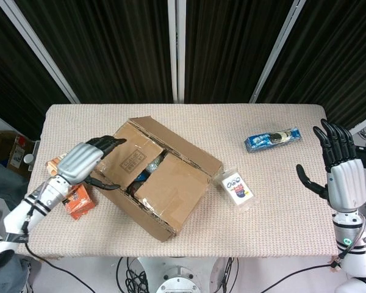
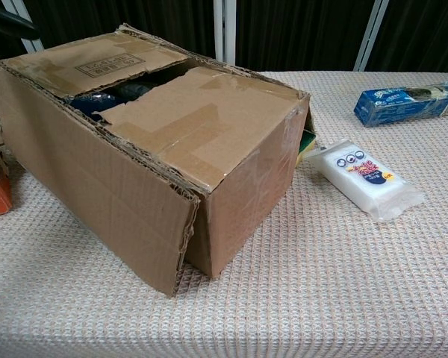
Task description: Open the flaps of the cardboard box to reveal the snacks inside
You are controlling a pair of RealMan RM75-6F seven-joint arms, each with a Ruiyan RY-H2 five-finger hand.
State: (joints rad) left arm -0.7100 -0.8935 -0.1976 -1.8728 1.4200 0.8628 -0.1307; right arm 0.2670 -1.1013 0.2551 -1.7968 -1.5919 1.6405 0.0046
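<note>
The cardboard box sits in the middle of the table, turned at a slant. Two top flaps lie nearly flat with a gap between them. In the gap you can see blue snack bags. One long flap hangs down the front side. The left hand is over the left end of the box, fingers stretched out close together, holding nothing. The right hand is up off the table at the right edge, fingers spread wide. A blue packet and a white packet lie on the table. An orange packet lies left of the box.
</note>
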